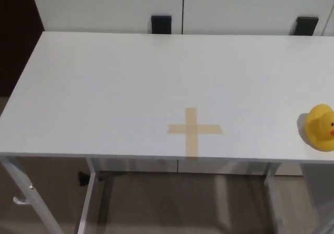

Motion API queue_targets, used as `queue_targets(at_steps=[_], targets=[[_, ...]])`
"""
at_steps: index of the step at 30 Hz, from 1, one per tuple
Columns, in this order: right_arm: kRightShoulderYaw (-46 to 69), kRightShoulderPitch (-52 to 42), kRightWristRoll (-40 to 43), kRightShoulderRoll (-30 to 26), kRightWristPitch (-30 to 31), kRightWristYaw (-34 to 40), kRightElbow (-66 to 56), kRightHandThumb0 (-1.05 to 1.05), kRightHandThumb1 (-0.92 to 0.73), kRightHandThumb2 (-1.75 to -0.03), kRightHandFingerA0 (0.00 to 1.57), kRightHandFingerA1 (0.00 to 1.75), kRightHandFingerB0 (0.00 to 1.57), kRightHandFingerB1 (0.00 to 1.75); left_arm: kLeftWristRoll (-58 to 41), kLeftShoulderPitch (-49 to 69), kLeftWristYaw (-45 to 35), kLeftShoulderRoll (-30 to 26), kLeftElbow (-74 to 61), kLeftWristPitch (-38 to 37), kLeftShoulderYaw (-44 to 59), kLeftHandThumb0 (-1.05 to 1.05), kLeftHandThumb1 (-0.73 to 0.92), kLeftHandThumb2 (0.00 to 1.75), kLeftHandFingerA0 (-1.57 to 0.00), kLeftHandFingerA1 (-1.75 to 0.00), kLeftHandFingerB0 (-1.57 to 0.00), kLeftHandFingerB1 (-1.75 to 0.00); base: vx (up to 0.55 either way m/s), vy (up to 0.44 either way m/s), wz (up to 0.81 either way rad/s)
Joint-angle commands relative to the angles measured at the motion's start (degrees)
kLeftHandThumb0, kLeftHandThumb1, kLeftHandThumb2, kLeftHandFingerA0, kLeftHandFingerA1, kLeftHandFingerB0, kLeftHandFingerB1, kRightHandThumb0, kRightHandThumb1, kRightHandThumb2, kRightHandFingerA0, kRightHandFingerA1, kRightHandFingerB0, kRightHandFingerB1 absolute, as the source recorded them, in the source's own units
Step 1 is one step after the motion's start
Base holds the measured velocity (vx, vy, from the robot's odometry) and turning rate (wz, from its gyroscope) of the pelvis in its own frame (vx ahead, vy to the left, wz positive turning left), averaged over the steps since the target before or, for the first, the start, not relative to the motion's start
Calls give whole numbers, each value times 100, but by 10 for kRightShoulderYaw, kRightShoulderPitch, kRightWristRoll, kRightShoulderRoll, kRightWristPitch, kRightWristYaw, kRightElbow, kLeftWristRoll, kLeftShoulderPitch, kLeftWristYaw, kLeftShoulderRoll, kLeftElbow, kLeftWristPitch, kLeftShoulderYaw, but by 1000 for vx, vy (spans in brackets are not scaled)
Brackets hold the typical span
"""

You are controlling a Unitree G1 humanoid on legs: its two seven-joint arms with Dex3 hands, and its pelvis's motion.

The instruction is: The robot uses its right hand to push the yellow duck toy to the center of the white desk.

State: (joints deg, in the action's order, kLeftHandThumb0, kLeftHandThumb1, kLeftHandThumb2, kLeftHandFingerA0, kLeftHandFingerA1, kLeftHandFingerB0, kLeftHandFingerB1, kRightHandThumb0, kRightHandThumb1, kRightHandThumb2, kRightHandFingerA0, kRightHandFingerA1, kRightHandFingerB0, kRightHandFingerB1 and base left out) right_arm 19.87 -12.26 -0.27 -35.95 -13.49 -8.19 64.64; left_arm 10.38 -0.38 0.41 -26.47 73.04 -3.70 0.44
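While neither robot hand is showing, so finger state cannot be told, the yellow duck [321, 127] is sitting at the white counter's [104, 88] right edge, well apart from the tape cross [194, 130].

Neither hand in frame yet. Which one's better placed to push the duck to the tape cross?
Right. The duck sits at the desk's right edge, and the tape cross lies to its left, so an inward push suits the right hand.
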Motion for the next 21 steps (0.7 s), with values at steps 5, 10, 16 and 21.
queue_targets(at_steps=[5, 10, 16, 21], targets=[[77, 6, 67, 0, -55, 39, -25, -46, -68, -60, 17, 76, 14, 50, -7, -5, -2, -7, 10, -9, 11, -16, 60, 86, -84, -81, -85, -83, 0, 0, 0], [103, 51, 72, -45, -3, 35, -48, -75, -62, -101, 0, 47, 0, 31, 1, -1, 0, -6, 9, -12, 4, -18, 62, 78, -82, -78, -82, -81, 0, 0, 0], [129, 106, 86, -57, 46, 67, -182, -86, -69, -107, 0, 45, 4, 33, 1, 0, -3, -9, 9, -12, 3, -13, 58, 89, -85, -80, -84, -80, 0, 0, 0], [122, 179, 90, -42, 81, 68, -291, -88, -65, -103, 3, 61, 5, 53, -3, -3, 0, -11, 10, -6, 8, -16, 61, 81, -88, -87, -88, -83, 0, 0, 0]])
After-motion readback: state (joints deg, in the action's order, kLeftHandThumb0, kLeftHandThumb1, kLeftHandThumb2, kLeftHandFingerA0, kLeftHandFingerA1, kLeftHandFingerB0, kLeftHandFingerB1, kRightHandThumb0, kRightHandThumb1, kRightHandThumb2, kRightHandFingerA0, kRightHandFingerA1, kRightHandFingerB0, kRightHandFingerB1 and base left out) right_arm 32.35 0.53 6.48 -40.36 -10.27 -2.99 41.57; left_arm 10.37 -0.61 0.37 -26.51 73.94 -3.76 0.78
